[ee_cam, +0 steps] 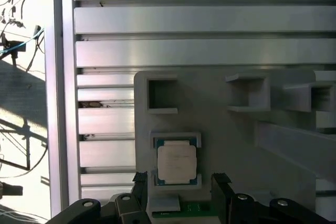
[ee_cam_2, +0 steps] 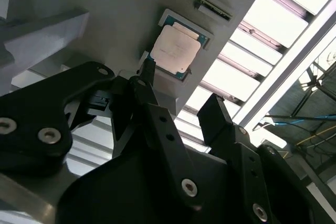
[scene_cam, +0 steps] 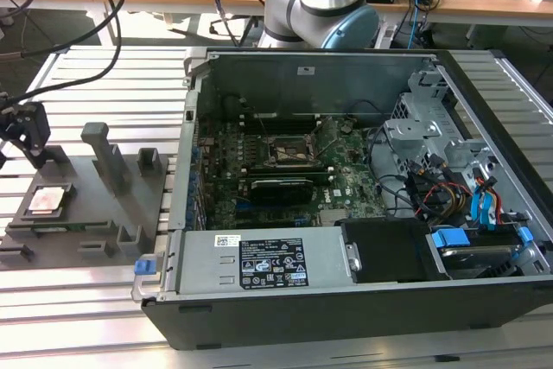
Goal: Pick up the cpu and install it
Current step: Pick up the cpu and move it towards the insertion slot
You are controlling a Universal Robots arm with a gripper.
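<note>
Silvery cpu (ee_cam: 177, 163) in fixture pocket (ee_cam: 173, 136), gripper (ee_cam: 179, 178) wide above w/ clearance.

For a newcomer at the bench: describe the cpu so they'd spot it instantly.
Start from the open black computer case; on the exterior view's left of it lies a grey plastic fixture plate. The small flat square silvery cpu sits in a shallow recess there, the only shiny, pinkish piece among dull grey upright blocks.

cpu (scene_cam: 47, 201) on fixture (scene_cam: 97, 212) (exterior view's left of case (scene_cam: 346, 317)).
</note>
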